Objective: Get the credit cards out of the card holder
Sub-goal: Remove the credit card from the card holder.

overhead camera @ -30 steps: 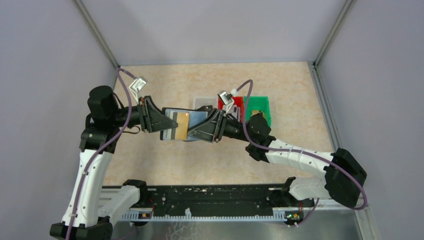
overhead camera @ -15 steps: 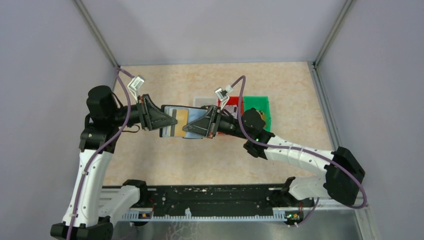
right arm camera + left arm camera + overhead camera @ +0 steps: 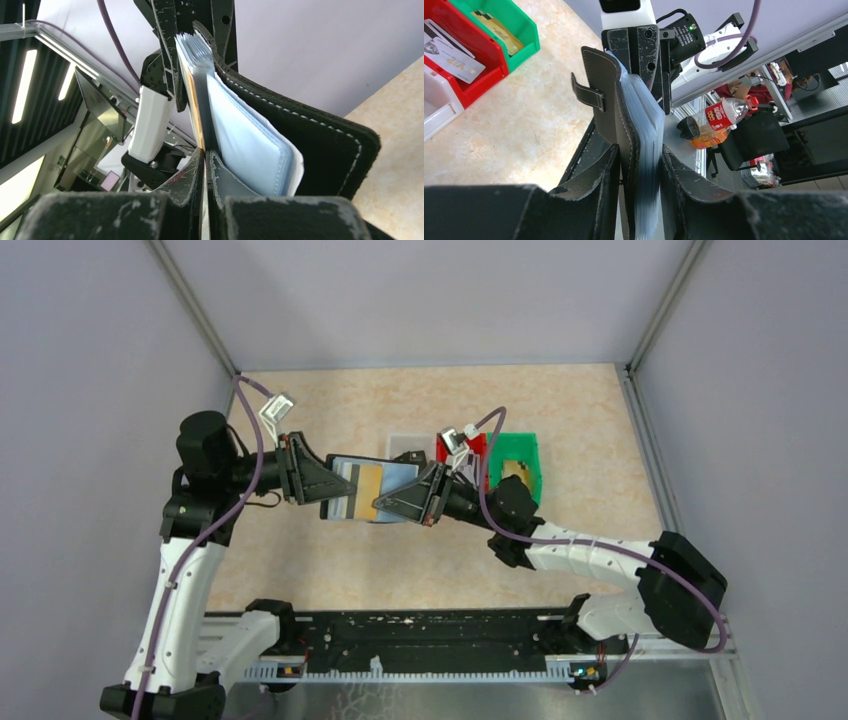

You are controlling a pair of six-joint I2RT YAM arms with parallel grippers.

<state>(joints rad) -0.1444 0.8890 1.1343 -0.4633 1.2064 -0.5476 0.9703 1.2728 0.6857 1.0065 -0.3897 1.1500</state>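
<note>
The black card holder (image 3: 352, 502) hangs open above the table, grey-blue slots (image 3: 398, 476) facing up. My left gripper (image 3: 328, 482) is shut on its left end; in the left wrist view the holder (image 3: 616, 107) and its snap strap (image 3: 587, 92) stand between the fingers (image 3: 594, 180). A gold credit card (image 3: 368, 483) shows in the slots. My right gripper (image 3: 398, 504) is shut on that card's thin edge (image 3: 199, 117), beside the pale blue sleeves (image 3: 245, 145) and the black cover (image 3: 310, 145).
Three small bins stand behind the holder: a clear one (image 3: 404, 443), a red one (image 3: 479, 70) with grey-white cards (image 3: 451, 50), and a green one (image 3: 522, 448) with a gold card (image 3: 499, 31). Grey walls enclose the tabletop.
The right gripper pushed in toward the holder, its jaws closed onto the gold card's edge, then it drew back slightly. The left gripper kept the holder nearly still.
</note>
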